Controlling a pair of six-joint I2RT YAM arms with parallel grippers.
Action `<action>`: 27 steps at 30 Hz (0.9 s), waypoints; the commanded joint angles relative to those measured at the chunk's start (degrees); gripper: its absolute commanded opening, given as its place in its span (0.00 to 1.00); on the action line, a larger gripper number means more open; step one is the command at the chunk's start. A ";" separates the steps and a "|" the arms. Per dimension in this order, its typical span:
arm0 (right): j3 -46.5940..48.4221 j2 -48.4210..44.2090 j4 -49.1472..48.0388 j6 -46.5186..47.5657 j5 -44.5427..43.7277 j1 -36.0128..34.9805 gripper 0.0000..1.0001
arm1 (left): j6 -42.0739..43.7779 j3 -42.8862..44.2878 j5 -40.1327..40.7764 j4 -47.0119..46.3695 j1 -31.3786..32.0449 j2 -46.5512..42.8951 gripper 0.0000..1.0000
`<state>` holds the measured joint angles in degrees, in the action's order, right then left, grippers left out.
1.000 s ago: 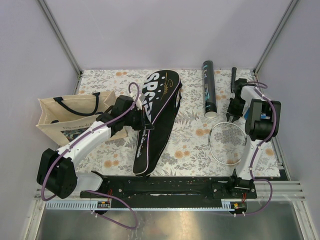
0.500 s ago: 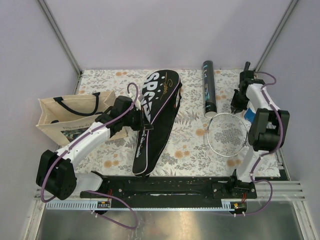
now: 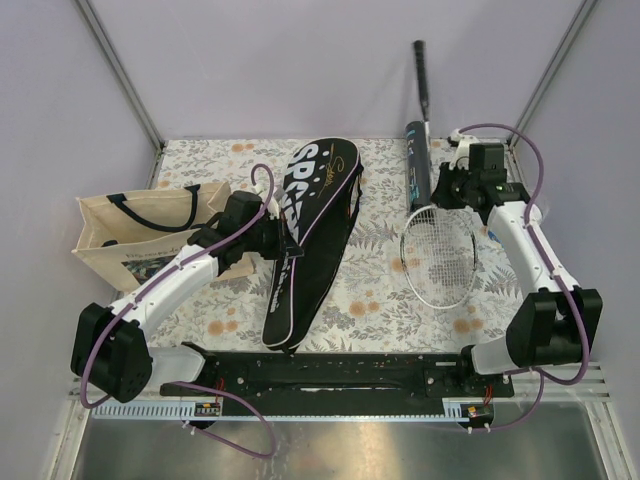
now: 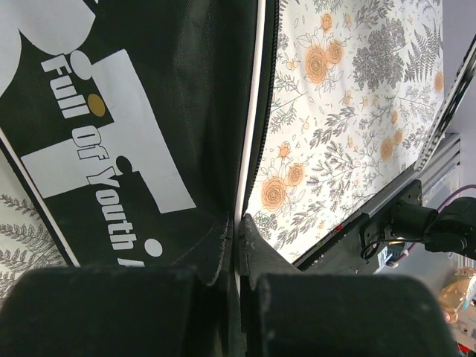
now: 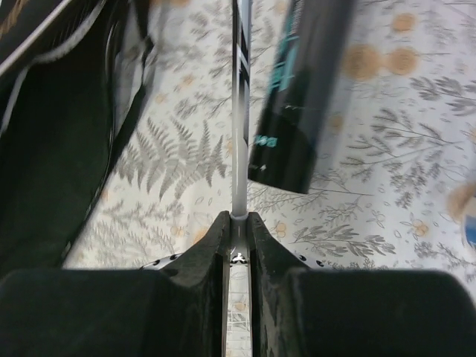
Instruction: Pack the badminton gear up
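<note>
Racket (image 3: 437, 255) swung round since 0.5 s ago: right gripper (image 3: 447, 190) pinches its shaft near the throat, handle raised past the black tube (image 3: 417, 165), head over the floral mat (image 3: 375, 295); left gripper (image 3: 287, 243) pinches the cover (image 3: 312, 215) edge, mid-table.

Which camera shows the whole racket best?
The top external view: the racket shows whole, head, shaft and handle. The right wrist view shows its thin shaft pinched in the right gripper and parts of the head. The left wrist view shows only part of the head.
</note>
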<state>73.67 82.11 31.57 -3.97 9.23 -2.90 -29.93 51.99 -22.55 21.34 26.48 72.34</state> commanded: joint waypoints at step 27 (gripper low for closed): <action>-24.71 -10.83 -21.46 100.81 31.56 -13.71 0.00 | -1.53 -0.66 0.57 -5.26 -4.51 -0.97 0.00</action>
<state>46.37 70.15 10.48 84.49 44.73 -12.67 -30.72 50.85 -21.15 20.82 22.50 72.23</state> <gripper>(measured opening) 0.168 0.031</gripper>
